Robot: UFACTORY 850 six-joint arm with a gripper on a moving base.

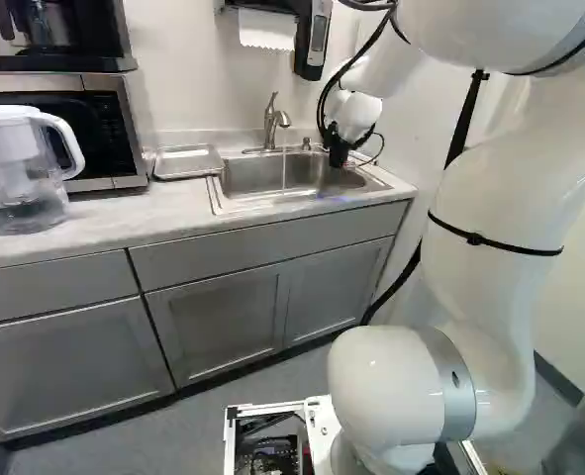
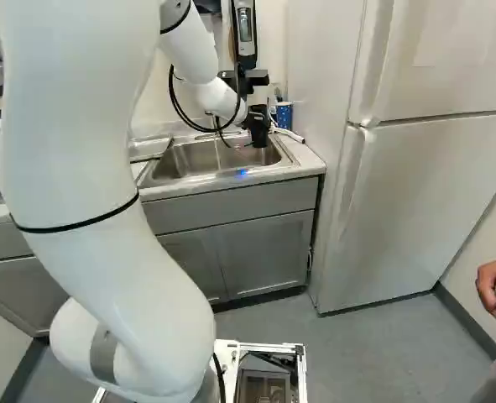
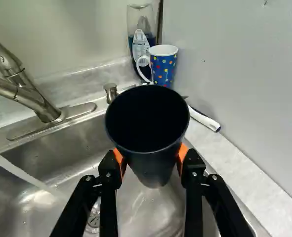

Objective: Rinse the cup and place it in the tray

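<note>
In left base view, tray [image 1: 188, 162] is set on worktop [image 1: 94, 220] beside sink [image 1: 235, 202]; then water [image 3: 24, 174] is run from tap [image 3: 34, 96]. Dark cup [image 3: 148, 128], approx. upright, is held over sink's R part, clamped btwn tool's [image 3: 150, 160] pads. Stream's well apart, tray side of cup; for rinsing, shift that way prob. needed.

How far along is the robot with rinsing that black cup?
Done: the pincer grips the cup. In hand: the cup is over the sink, water running beside it; whether it's rinsed, I can't tell. Left: any remaining rinsing, then placing it in the tray.
</note>
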